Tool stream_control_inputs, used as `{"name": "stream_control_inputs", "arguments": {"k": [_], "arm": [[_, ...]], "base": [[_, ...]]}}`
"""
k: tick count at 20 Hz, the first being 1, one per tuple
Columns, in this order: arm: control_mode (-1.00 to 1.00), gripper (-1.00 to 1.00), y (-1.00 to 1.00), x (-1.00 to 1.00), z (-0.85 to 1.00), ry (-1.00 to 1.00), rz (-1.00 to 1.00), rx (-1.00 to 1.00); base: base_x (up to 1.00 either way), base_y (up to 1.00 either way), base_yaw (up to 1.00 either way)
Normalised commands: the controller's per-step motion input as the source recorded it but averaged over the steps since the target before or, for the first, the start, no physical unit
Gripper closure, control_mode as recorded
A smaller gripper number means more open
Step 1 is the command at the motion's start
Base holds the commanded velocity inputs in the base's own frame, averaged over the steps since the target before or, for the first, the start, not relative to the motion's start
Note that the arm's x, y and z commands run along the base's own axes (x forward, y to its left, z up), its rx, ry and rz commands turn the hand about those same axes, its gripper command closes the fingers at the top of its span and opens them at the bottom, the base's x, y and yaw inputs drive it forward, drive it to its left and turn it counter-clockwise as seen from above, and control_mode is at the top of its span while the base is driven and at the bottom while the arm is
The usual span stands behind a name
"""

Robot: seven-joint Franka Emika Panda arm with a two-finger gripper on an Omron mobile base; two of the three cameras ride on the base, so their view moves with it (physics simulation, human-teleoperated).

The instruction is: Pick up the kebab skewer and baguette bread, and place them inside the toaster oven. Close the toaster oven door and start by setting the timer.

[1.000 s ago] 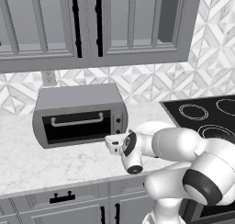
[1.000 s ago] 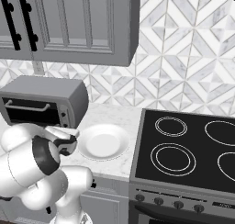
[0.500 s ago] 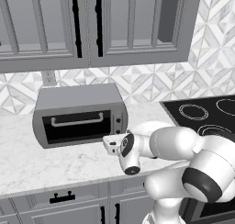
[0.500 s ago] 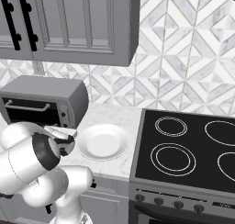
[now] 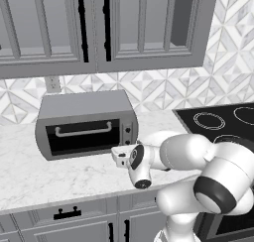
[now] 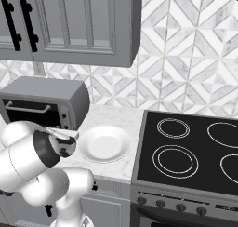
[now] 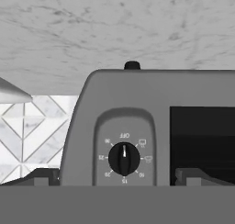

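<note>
The toaster oven stands on the marble counter, a grey box with its dark-glass door shut and the bar handle across the top. My gripper hovers just in front of the right-hand control panel, also visible as the gripper beside the toaster oven. The hand view is rolled upside down; the timer knob sits centred between my widely spread fingertips, pointer at OFF. The gripper is open and holds nothing. The kebab skewer and baguette bread are out of view.
An empty white plate lies on the counter right of the oven. The black stovetop lies further right, seen also as the stovetop. Grey wall cabinets hang above. The counter's front edge runs just below my hand.
My hand has crept slightly left and lower, toward the oven's control panel. The oven and plate have not moved.
</note>
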Motion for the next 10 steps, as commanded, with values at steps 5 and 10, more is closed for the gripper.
{"name": "stream_control_inputs", "arguments": {"k": [5,10], "arm": [[-1.0,-1.0,0.0,0.01,0.0,-0.01,0.01,0.0],[-1.0,1.0,0.0,0.06,0.0,-0.01,0.01,0.0]], "base": [[0.0,0.0,0.0],[0.0,0.0,0.0]]}}
